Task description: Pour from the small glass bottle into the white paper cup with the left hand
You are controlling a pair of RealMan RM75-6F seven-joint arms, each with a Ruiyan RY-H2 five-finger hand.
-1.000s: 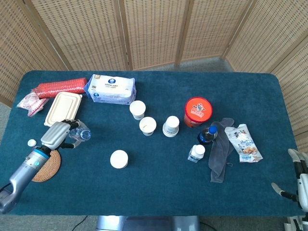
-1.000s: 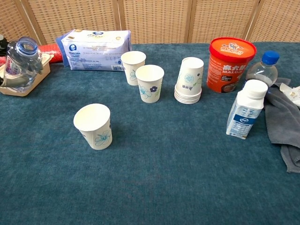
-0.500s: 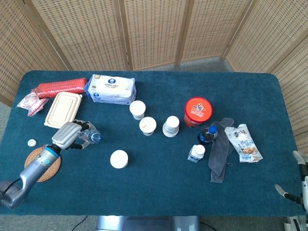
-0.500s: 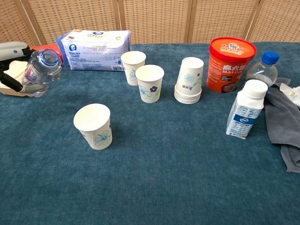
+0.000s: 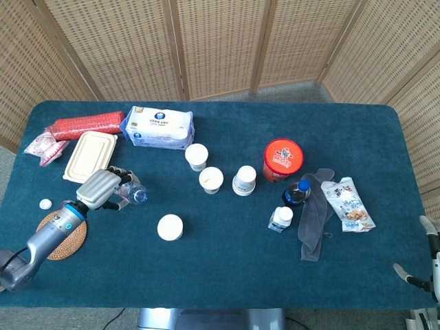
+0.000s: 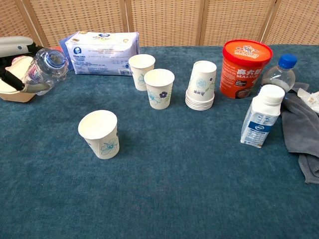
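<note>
Between my left hand (image 5: 98, 190), clamped on the tilted small glass bottle (image 6: 46, 67), and the white paper cup (image 6: 99, 133) lies bare blue table (image 5: 227, 261). The red tub (image 6: 246, 61) reads "MALIUJI". My right hand (image 5: 427, 260) shows too little to tell its state.

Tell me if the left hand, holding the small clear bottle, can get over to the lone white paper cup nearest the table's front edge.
Probably yes. The left hand holds the small clear bottle tilted, to the left of the lone white paper cup, and only bare blue cloth lies between them.

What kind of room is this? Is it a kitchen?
Probably not a kitchen. It looks like a robot practice setup: a table covered in blue cloth, woven folding screens behind it, and snacks and paper cups laid out for the left hand.
</note>
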